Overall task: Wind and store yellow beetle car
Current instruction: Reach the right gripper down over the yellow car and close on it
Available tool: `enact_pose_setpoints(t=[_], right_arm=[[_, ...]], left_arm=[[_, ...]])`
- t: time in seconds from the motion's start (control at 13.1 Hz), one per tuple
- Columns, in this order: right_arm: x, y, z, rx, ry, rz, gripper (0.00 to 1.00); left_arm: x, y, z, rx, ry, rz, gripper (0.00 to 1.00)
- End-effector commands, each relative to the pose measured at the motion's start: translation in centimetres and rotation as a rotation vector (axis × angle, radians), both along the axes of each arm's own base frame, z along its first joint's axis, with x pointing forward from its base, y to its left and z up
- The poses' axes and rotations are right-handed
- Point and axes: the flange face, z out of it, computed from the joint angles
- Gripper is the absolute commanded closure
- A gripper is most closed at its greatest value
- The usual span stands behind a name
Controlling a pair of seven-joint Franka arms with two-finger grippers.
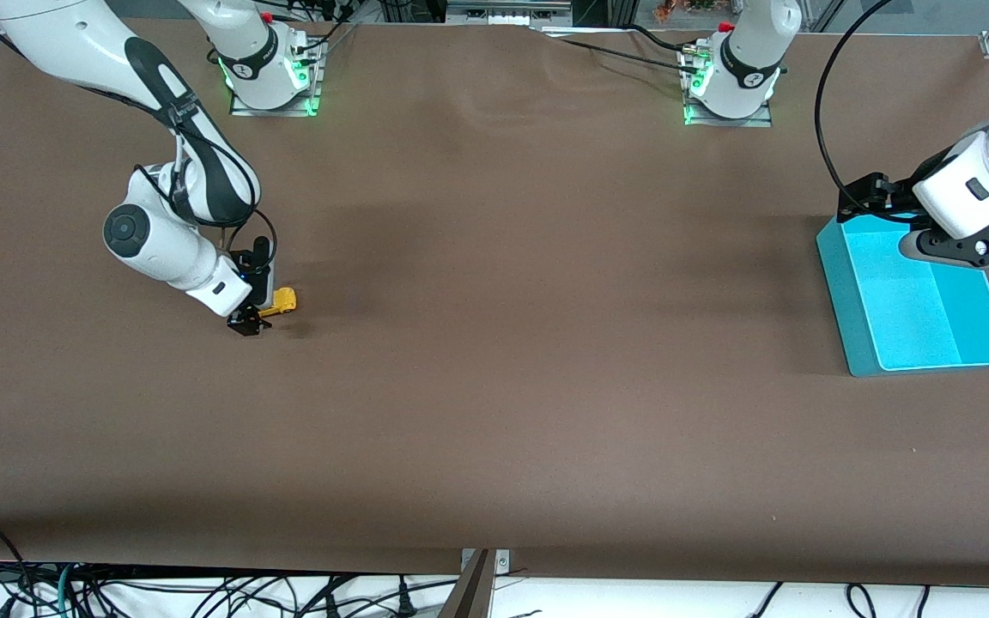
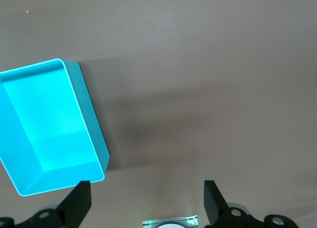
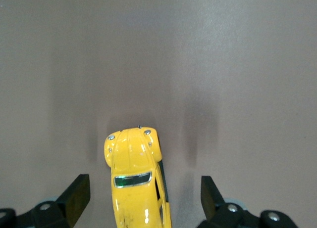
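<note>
Tiny bright yellow beetle-shaped toy car (image 1: 282,302) sits on brown tabletop (image 1: 494,360) toward right arm's end. Right gripper (image 1: 256,319) low at car, fingers (image 3: 75,194) spread either side of body, not touching. Left gripper (image 2: 146,201) hangs spread over tabletop beside turquoise plastic bin (image 1: 915,300); left arm waits.

One yellow beetle car (image 1: 282,302) sits on the one brown table (image 1: 494,386). There is one turquoise bin (image 1: 855,300). Two robot arms are present, each carrying one gripper: the left gripper (image 2: 146,201) and the right gripper (image 3: 143,198).
</note>
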Motion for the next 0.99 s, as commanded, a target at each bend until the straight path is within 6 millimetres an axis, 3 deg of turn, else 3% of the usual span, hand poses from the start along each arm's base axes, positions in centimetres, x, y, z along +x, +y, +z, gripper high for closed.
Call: enact_pose_setpoints(t=[0.0, 0.15, 0.3, 0.46, 0.91], right_arm=[[-0.7, -1.0, -0.1, 0.006, 0.002, -0.003, 0.2], [-0.8, -1.0, -0.1, 0.006, 0.004, -0.002, 0.42], [-0.8, -0.9, -0.1, 0.007, 0.005, -0.011, 0.74], [-0.8, -1.0, 0.1, 0.005, 0.003, -0.022, 0.98], [-0.6, -1.3, 0.9, -0.004, 0.016, -0.159, 1.0]], left_arm=[[0.5, 0.0, 0.2, 0.015, -0.006, -0.021, 0.0], [0.8, -0.1, 0.9, 0.01, -0.023, -0.021, 0.0], [1.2, 0.2, 1.1, -0.02, -0.028, -0.008, 0.0], [1.2, 0.3, 1.2, -0.02, -0.029, -0.007, 0.0], [1.2, 0.1, 1.2, -0.02, -0.029, -0.01, 0.0]])
